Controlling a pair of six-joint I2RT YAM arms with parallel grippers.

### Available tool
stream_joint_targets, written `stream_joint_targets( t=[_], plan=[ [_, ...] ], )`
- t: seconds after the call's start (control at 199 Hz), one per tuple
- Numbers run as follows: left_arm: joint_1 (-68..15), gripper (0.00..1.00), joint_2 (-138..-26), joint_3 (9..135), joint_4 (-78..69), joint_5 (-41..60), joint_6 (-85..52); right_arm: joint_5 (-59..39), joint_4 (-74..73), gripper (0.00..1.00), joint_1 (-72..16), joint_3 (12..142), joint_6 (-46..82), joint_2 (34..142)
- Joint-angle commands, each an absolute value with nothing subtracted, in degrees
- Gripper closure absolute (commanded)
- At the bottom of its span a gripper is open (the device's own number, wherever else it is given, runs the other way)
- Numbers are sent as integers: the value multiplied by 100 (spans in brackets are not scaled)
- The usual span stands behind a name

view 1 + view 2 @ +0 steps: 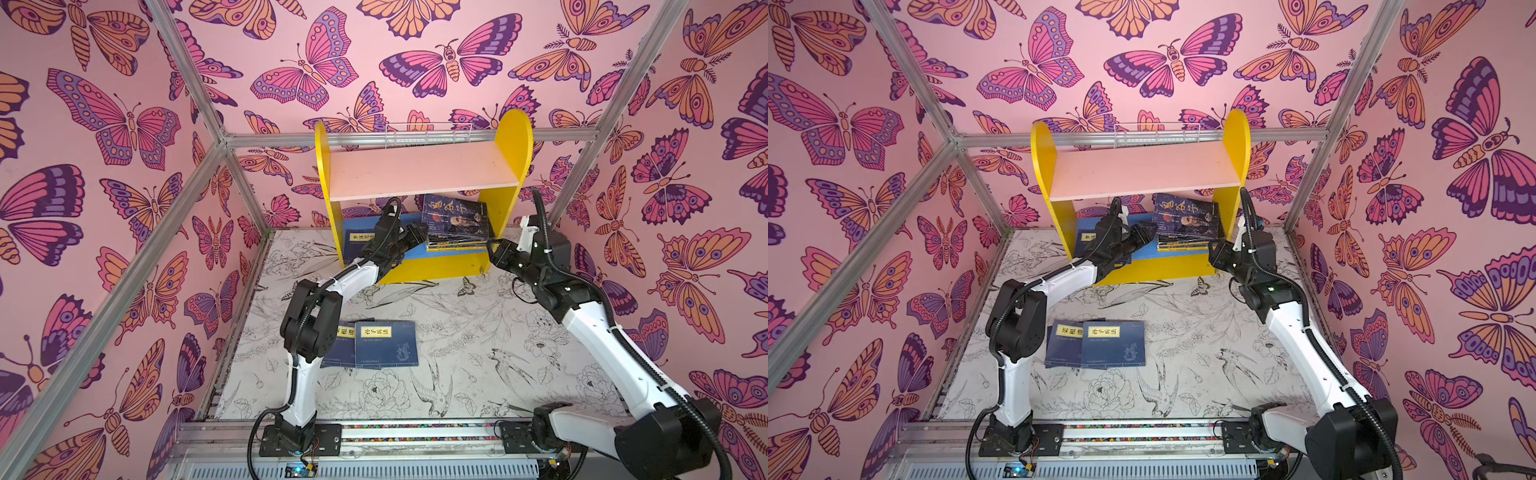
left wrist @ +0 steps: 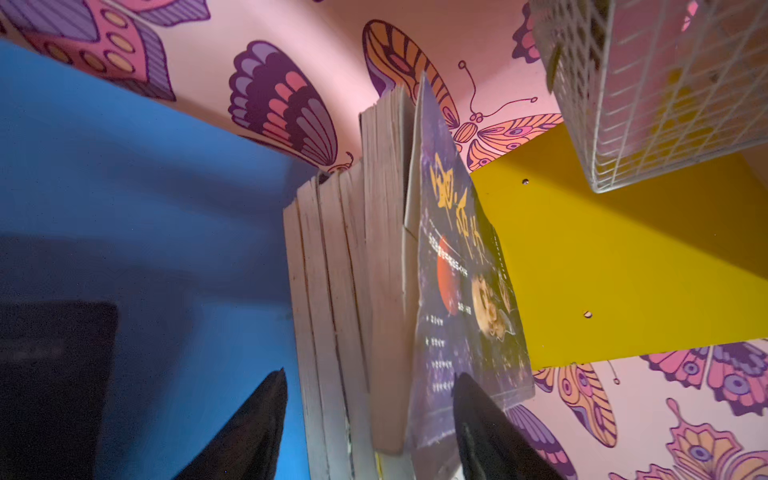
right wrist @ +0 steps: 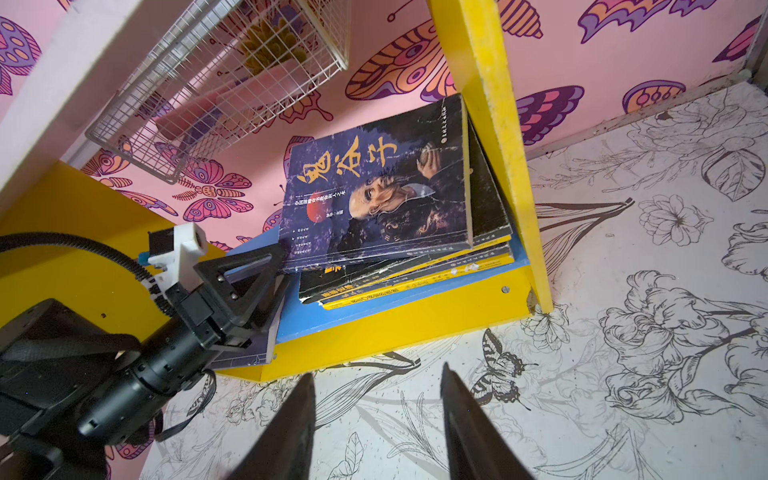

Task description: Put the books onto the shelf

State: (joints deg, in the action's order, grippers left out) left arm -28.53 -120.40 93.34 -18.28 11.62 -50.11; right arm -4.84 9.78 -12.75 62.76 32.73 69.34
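Place: a robot test cell is shown.
Walls: butterfly-printed panels (image 1: 415,62) are framed by aluminium struts (image 1: 270,140).
Worktop (image 1: 478,332): floral print; robot arms (image 1: 303,386) are bolted to a rail (image 1: 415,432).

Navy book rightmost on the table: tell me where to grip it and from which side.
Navy book: probably take its free right-hand edge, coming low from that side. It lies flat, and its left edge overlaps the second navy book.
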Motion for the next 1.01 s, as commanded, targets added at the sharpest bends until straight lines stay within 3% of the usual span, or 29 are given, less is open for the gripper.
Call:
stream_joint_targets(
  t=[0.0, 0.246, 0.587, 1.004],
  plan=[
    [-2874, 38, -12240, 9652, -2203, 1097, -4974, -628, 1028, 52, -1202, 6223, 3168, 6897],
    [-2880, 63, -12442, 9794, -2373, 1302, -5133, -676, 1114, 53, -1098, 6169, 3168, 6916],
    [-2961, 74, -12176, 9412, -2453, 1593, -5197, -713, 1121, 52, -1044, 6100, 3259, 6957],
    [-3189, 78, -11935, 9100, -2520, 1766, -5243, -743, 1066, 52, -1035, 5977, 3397, 6961]
  ],
)
